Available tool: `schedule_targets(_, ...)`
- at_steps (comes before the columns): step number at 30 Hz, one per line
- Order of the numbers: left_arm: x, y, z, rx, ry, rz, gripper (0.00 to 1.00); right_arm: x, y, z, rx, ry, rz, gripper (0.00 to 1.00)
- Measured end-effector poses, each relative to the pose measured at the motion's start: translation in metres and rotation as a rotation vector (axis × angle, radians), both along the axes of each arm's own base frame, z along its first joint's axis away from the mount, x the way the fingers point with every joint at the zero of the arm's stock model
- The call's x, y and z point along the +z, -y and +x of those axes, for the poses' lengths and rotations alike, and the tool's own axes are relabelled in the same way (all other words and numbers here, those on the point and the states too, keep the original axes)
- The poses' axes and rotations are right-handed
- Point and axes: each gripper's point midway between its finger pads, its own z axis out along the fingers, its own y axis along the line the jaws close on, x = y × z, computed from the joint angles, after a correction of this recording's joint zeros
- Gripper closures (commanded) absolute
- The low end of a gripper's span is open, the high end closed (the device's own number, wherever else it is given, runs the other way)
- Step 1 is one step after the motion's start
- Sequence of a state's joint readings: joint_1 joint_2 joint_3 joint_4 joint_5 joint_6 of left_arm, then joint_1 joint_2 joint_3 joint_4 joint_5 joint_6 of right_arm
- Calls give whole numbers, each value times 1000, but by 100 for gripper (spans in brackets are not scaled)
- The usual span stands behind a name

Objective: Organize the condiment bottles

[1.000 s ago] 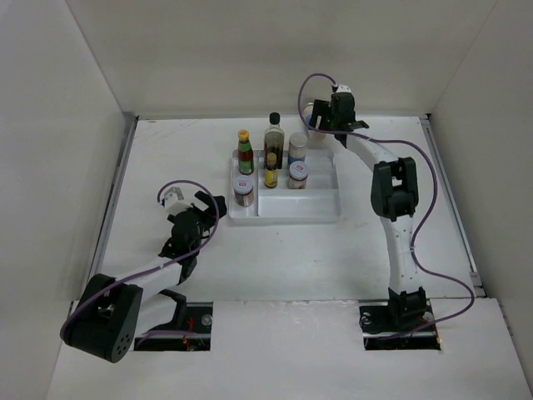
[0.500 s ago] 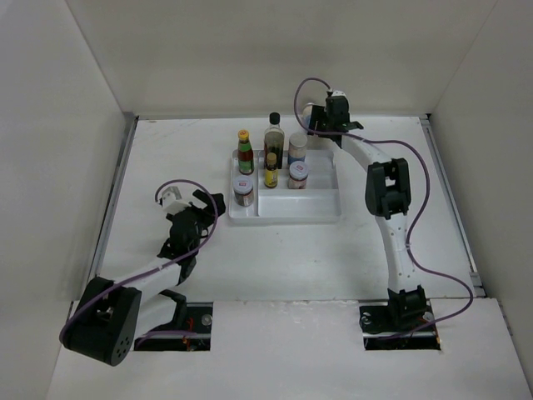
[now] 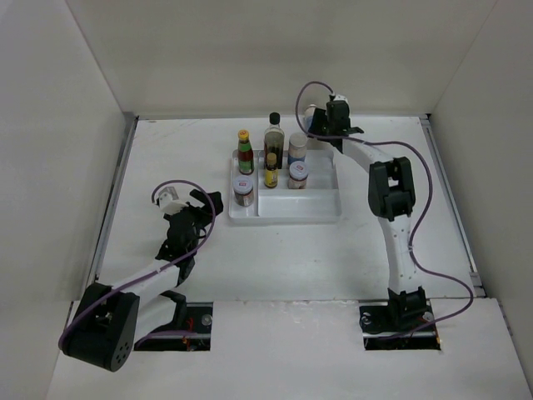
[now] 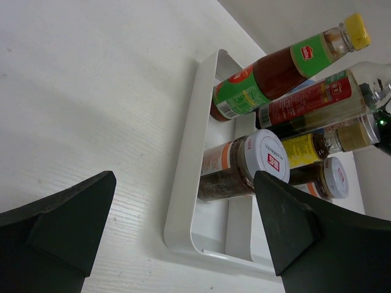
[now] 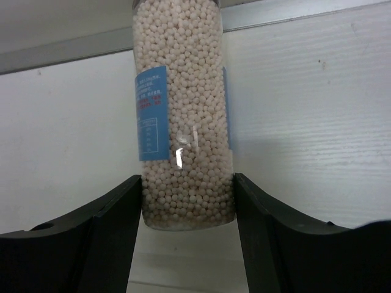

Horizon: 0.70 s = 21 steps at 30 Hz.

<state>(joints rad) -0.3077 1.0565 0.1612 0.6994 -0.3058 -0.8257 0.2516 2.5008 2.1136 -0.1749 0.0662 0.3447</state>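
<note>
**PK:** Top view first. Where does the sorting stand?

**Me:** Six of seven are in the white divided tray (image 3: 325, 212): red sauce bottle (image 3: 245, 152), tall dark bottle (image 3: 274, 137), small yellow-capped bottle (image 3: 271, 172), pale shaker (image 3: 297, 150), middle jar (image 3: 298, 175) and front-left jar (image 3: 243, 192). All six stand upright. By my count one is left, the bead shaker (image 3: 311, 114). It stands outside the tray on the table (image 3: 166, 150), near the back wall. My right gripper (image 3: 319, 123) is at it. My left gripper (image 3: 204, 200) sits well apart, to the left of the tray.

**PK:** Left wrist view?

**Me:** Left jaws are spread as wide as they go, with nothing between them. They face the tray's corner, where the front-left jar shows its white lid.

**PK:** Right wrist?

**Me:** Jaws are about half closed. The fingers (image 5: 116, 232) lie against either side of the bead shaker (image 5: 186, 122), low on its body, with no gap that I can see. It is not lifted — its base rests on the table. Its long axis is vertical, with the cap end up and out of frame, and the blue label faces the camera. My judgement is that what remains is to lift it, carry it to a free compartment and keep it upright.
</note>
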Motion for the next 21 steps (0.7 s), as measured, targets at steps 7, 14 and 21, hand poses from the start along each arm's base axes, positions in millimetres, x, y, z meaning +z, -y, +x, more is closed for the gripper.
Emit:
schedule_targets(7,0,0,0,0,0,0,0,9,35,-37,-73,-21,105,54)
schedule_targets(14,0,0,0,-2,0,-1,0,38,121,-59,-230,16,125,54)
schedule_targets(21,-1,4,-1,-13,-2,-1,0,14,172,-114,-363,-50,66,52)
